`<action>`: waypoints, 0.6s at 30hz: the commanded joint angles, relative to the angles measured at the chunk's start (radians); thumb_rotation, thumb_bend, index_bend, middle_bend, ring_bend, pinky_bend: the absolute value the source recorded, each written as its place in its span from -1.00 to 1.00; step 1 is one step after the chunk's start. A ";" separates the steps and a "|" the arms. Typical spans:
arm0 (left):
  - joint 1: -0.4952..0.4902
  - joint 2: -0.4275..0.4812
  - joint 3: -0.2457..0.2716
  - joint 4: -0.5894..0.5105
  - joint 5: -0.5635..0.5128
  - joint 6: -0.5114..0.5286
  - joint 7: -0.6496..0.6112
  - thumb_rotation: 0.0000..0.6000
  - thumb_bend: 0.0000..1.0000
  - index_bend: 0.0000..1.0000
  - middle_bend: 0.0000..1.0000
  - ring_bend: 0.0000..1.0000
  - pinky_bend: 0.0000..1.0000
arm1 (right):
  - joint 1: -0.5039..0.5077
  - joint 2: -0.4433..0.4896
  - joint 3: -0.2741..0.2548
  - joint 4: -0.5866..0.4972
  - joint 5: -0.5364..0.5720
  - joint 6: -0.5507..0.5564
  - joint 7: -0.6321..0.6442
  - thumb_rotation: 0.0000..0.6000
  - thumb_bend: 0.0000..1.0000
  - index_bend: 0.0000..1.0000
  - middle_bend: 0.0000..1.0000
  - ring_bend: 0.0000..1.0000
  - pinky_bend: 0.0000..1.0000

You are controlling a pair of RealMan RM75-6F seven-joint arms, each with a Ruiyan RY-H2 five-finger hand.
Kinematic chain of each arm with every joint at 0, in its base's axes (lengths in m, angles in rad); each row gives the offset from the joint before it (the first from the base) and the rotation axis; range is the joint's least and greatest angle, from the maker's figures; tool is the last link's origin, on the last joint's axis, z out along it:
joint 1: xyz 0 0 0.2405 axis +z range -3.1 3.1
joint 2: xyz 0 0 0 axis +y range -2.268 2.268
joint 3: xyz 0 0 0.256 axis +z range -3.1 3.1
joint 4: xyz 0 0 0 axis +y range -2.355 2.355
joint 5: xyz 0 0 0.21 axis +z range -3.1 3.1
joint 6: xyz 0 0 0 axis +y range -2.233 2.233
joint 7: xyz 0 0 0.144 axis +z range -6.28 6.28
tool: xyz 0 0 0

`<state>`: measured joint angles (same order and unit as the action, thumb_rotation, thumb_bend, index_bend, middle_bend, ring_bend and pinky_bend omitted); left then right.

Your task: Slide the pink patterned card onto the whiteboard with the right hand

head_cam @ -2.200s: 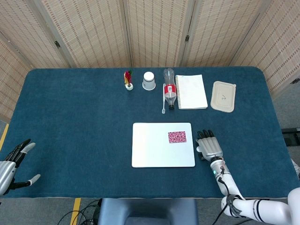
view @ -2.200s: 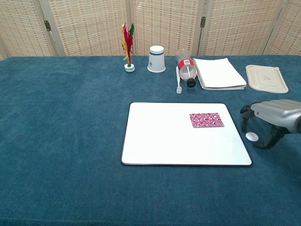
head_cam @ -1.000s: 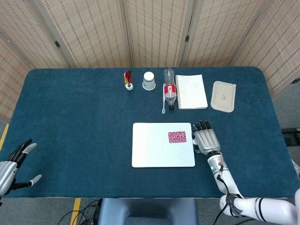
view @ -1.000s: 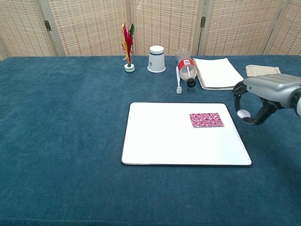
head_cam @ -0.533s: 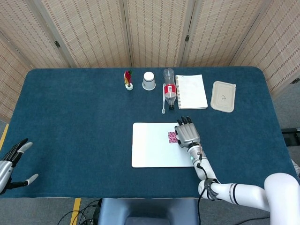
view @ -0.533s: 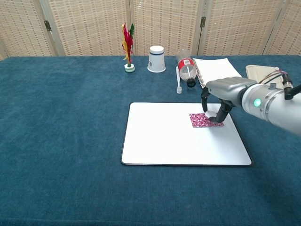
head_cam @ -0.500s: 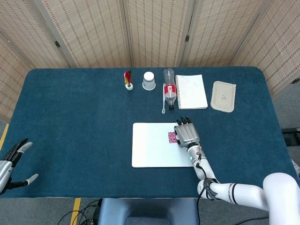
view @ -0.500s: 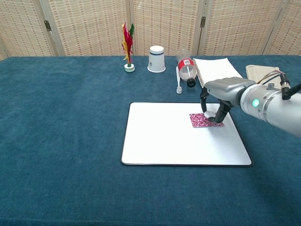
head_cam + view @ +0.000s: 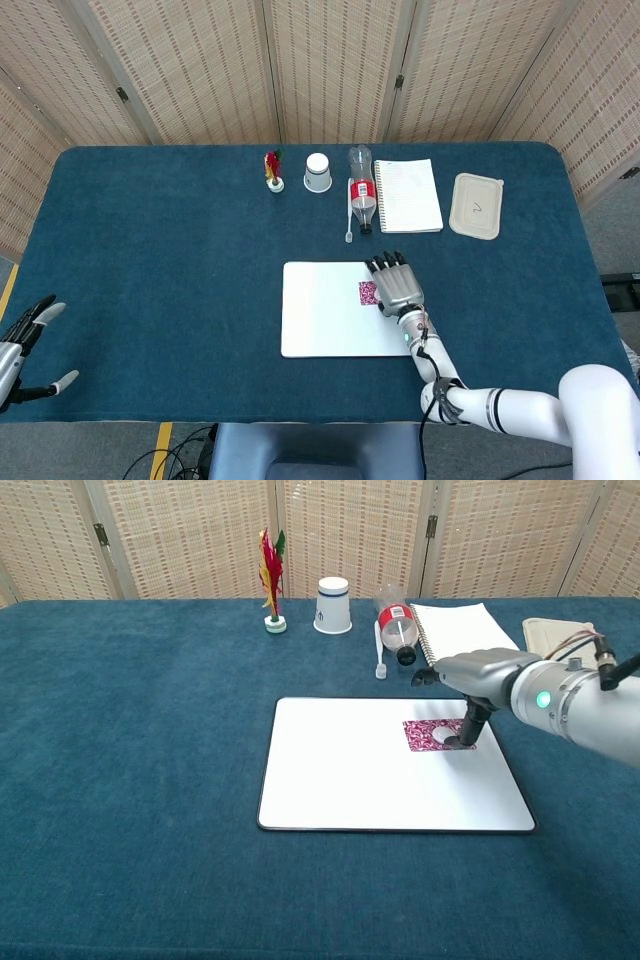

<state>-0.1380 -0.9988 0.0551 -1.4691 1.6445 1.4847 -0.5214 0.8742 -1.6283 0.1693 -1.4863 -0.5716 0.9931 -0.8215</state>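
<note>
The pink patterned card [image 9: 366, 292] [image 9: 425, 735] lies on the right part of the whiteboard [image 9: 320, 310] [image 9: 340, 770], which sits flat on the blue tablecloth. My right hand [image 9: 396, 284] [image 9: 480, 670] hovers over the card's right end, fingers stretched out. One fingertip [image 9: 455, 740] presses down on the card. From the head view the hand hides most of the card. My left hand [image 9: 22, 345] is at the table's near left edge, fingers apart, holding nothing; the chest view does not show it.
Along the far side stand a feathered shuttlecock [image 9: 272, 170] [image 9: 271, 580] and a paper cup [image 9: 318, 172] [image 9: 333, 605]. Beside them lie a plastic bottle [image 9: 362, 195] [image 9: 397, 625], a white stick [image 9: 380, 655], a spiral notebook [image 9: 408, 196] [image 9: 465, 635] and a beige lid [image 9: 477, 205] [image 9: 565, 645].
My right hand rose from the cloth right of the board, swung left over the card and now presses a fingertip on it with the fingers stretched flatter. The left hand barely moved.
</note>
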 commanded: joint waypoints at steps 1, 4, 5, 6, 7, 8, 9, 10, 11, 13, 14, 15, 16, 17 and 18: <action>0.002 -0.001 -0.002 0.001 -0.003 0.003 0.001 1.00 -0.49 -0.80 -0.94 -0.96 -0.64 | -0.041 0.055 -0.005 -0.081 -0.068 0.050 0.066 1.00 -0.56 -0.82 -0.83 -1.00 -1.00; 0.003 -0.002 -0.003 0.000 -0.008 0.001 0.016 1.00 -0.49 -0.80 -0.94 -0.96 -0.64 | -0.114 0.126 -0.029 -0.186 -0.199 0.129 0.163 1.00 -0.58 -0.82 -0.83 -1.00 -1.00; 0.003 -0.003 -0.004 -0.002 -0.009 0.000 0.023 1.00 -0.49 -0.80 -0.94 -0.96 -0.64 | -0.139 0.146 -0.042 -0.212 -0.247 0.156 0.194 1.00 -0.58 -0.82 -0.83 -1.00 -1.00; 0.004 -0.004 -0.004 -0.004 -0.009 0.000 0.032 1.00 -0.49 -0.80 -0.94 -0.96 -0.64 | -0.166 0.165 -0.058 -0.236 -0.299 0.183 0.230 1.00 -0.58 -0.82 -0.83 -1.00 -1.00; 0.004 -0.006 -0.005 -0.008 -0.010 0.001 0.045 1.00 -0.49 -0.80 -0.94 -0.96 -0.64 | -0.205 0.190 -0.085 -0.260 -0.376 0.220 0.281 1.00 -0.58 -0.82 -0.83 -1.00 -1.00; 0.005 -0.007 -0.006 -0.011 -0.010 0.002 0.054 1.00 -0.49 -0.80 -0.94 -0.96 -0.64 | -0.235 0.207 -0.109 -0.271 -0.439 0.251 0.320 1.00 -0.58 -0.82 -0.83 -1.00 -1.00; 0.005 -0.009 -0.006 -0.015 -0.010 0.002 0.065 1.00 -0.49 -0.80 -0.94 -0.96 -0.64 | -0.266 0.222 -0.136 -0.276 -0.501 0.284 0.358 1.00 -0.58 -0.82 -0.83 -1.00 -1.00; 0.005 -0.011 -0.007 -0.019 -0.010 0.002 0.079 1.00 -0.49 -0.80 -0.94 -0.96 -0.64 | -0.307 0.241 -0.175 -0.274 -0.582 0.331 0.398 1.00 -0.59 -0.83 -0.83 -1.00 -1.00; 0.005 -0.013 -0.008 -0.021 -0.011 0.000 0.090 1.00 -0.49 -0.80 -0.94 -0.96 -0.64 | -0.337 0.253 -0.204 -0.267 -0.642 0.368 0.424 1.00 -0.59 -0.83 -0.83 -1.00 -1.00; 0.005 -0.018 -0.011 -0.029 -0.024 -0.010 0.124 1.00 -0.49 -0.80 -0.94 -0.96 -0.64 | -0.404 0.275 -0.263 -0.237 -0.761 0.456 0.476 1.00 -0.61 -0.83 -0.83 -1.00 -1.00; 0.006 -0.020 -0.012 -0.034 -0.031 -0.015 0.146 1.00 -0.49 -0.80 -0.94 -0.96 -0.64 | -0.430 0.284 -0.284 -0.222 -0.804 0.491 0.494 1.00 -0.62 -0.83 -0.83 -1.00 -1.00; 0.007 -0.022 -0.013 -0.041 -0.038 -0.019 0.172 1.00 -0.49 -0.80 -0.94 -0.96 -0.64 | -0.455 0.293 -0.302 -0.209 -0.840 0.523 0.513 1.00 -0.62 -0.83 -0.83 -1.00 -1.00; 0.011 -0.024 -0.013 -0.055 -0.045 -0.020 0.211 1.00 -0.49 -0.80 -0.94 -0.96 -0.64 | -0.487 0.304 -0.322 -0.195 -0.880 0.562 0.539 1.00 -0.62 -0.83 -0.83 -1.00 -1.00; 0.015 -0.025 -0.013 -0.068 -0.046 -0.015 0.241 1.00 -0.49 -0.80 -0.94 -0.96 -0.64 | -0.510 0.312 -0.335 -0.184 -0.905 0.590 0.553 1.00 -0.62 -0.83 -0.83 -1.00 -1.00; 0.019 -0.027 -0.013 -0.081 -0.041 -0.007 0.267 1.00 -0.49 -0.80 -0.94 -0.96 -0.64 | -0.532 0.321 -0.346 -0.174 -0.925 0.615 0.562 1.00 -0.63 -0.83 -0.83 -1.00 -1.00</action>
<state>-0.1278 -1.0191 0.0440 -1.5182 1.6117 1.4740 -0.3191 0.4622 -1.3701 -0.0829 -1.6938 -1.3718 1.4760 -0.3587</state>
